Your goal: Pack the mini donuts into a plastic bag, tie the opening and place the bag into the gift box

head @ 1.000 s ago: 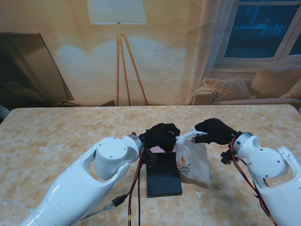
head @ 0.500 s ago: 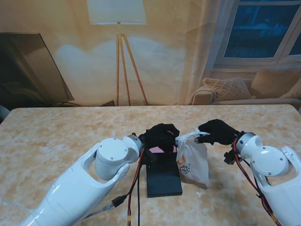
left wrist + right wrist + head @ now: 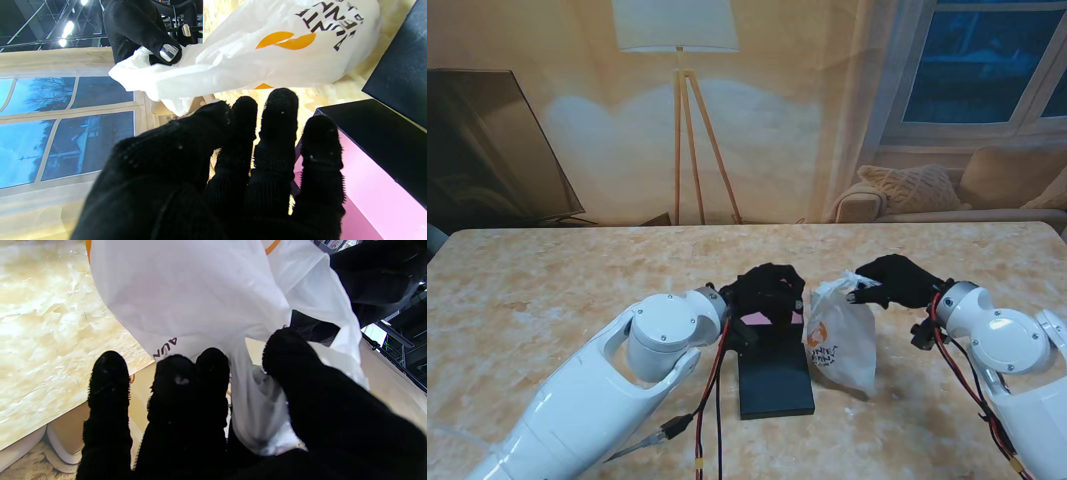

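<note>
Now right hand (image 3: 892, 281) fingers pinching bag (image 3: 839, 344) top — left hand (image 3: 767, 290) fingers loosely spread, empty.

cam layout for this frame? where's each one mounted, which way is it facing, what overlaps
Stand: above the shoulders, looking down at the table; both arms, left hand, right hand, plastic bag, gift box.
Left wrist: along the left hand's fingers toward the bag, box and right hand.
Right wrist: along the right hand's fingers pinching the bag.
Shared: the bag, in all three.
</note>
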`<state>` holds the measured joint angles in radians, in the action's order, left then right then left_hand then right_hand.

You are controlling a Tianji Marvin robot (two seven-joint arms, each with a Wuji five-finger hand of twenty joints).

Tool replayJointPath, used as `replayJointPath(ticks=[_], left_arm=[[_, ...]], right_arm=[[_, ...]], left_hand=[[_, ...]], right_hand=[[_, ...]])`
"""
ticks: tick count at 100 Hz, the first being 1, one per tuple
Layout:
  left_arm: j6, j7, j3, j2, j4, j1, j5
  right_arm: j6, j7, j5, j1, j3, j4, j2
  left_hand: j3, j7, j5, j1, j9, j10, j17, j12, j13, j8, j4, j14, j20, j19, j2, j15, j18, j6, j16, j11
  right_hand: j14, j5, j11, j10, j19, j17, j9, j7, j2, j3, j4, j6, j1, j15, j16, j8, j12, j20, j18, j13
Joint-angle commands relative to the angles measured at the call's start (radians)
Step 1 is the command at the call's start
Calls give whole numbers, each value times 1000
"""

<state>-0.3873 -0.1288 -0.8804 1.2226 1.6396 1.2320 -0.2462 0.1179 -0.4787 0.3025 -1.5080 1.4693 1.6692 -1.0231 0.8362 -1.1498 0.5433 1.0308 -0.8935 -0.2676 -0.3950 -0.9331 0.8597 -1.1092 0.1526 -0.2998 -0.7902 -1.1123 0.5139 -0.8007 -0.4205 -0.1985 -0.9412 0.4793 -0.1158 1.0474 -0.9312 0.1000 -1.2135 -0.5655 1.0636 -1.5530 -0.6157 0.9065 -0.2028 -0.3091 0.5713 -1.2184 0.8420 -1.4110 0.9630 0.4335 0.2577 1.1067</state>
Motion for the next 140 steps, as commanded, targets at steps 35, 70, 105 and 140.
replayJointPath(ticks=[35, 70, 105, 140], left_arm=[[24, 29, 12, 0, 19, 9, 101], [32, 156, 49, 32, 14, -9, 210], [40, 157, 68, 38, 16, -7, 186], [48, 179, 78, 47, 10, -2, 179]], right_arm=[[15, -7, -17, -18, 3, 0, -4], [32, -12, -18, -11, 1, -10, -2], [23, 2, -12, -3, -12, -14, -6], [2, 43, -5, 2, -31, -15, -16]], left_hand=[[-207, 113, -88, 1, 93, 30, 74, -25, -52, 103, -8, 24, -39, -35, -100, -61, 52, 101, -66, 77], [-169, 540, 24, -66, 333, 43, 127, 114, -186, 560, 2, 87, -68, -47, -79, -89, 120, 146, -138, 133], [20, 601, 55, -235, 332, 57, 105, 193, -157, 639, -17, 122, -80, -71, 26, -145, 134, 220, -172, 189], [175, 565, 99, -295, 318, 73, 84, 176, -134, 651, 11, 144, -75, -80, 196, -173, 138, 245, -185, 207]], right_hand=[[-15, 34, -25, 12, -15, 8, 2, -66, 10, -2, 15, -12, 3, -22, 6, -23, 0, -8, 3, -1], [-17, 34, -26, 11, -15, 8, -1, -65, 11, -1, 16, -12, 2, -23, 6, -24, 0, -8, 3, -4], [-16, 34, -29, 6, -17, 7, -2, -65, 13, -3, 20, -13, -1, -24, 5, -24, -1, -6, 2, -3], [-17, 34, -35, 5, -22, 5, -1, -65, 20, -5, 25, -13, -4, -32, 6, -24, -1, -4, 2, -1]])
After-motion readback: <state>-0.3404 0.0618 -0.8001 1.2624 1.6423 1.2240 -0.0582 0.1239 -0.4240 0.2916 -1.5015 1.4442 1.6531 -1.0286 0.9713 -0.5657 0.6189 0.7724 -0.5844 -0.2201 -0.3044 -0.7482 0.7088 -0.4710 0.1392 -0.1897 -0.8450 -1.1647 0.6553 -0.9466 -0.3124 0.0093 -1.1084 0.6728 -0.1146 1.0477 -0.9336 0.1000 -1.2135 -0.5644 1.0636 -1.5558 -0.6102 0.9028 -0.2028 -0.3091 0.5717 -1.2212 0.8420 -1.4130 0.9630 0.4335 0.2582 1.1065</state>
